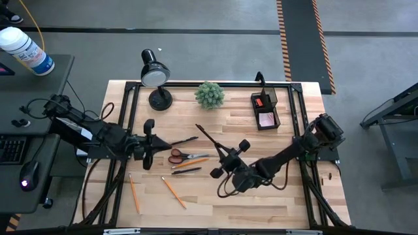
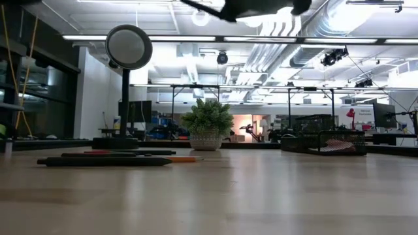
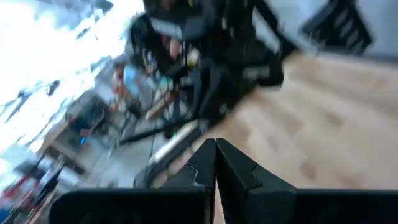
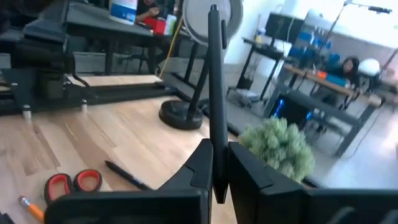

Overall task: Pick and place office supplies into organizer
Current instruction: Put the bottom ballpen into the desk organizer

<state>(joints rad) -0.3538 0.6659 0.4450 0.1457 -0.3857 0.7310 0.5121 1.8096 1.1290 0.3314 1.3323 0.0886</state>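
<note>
One black pen (image 4: 216, 93), light, stiff and slippery, sits clamped at its lower end in the right pincer (image 4: 219, 163); left pincer (image 3: 215, 163) shut, empty

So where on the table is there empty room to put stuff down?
Bare wood lies between the plant and organizer, and along the near edge right of the pencils. It's crowded mid-table: scissors, pens, and the right claw holding a pen.

left hand (image 3: 215, 163) fingers pressed together, nothing between them. Pale wood table (image 3: 336, 124) beyond, dark frame (image 3: 236, 56) behind, rest blurred.
</note>
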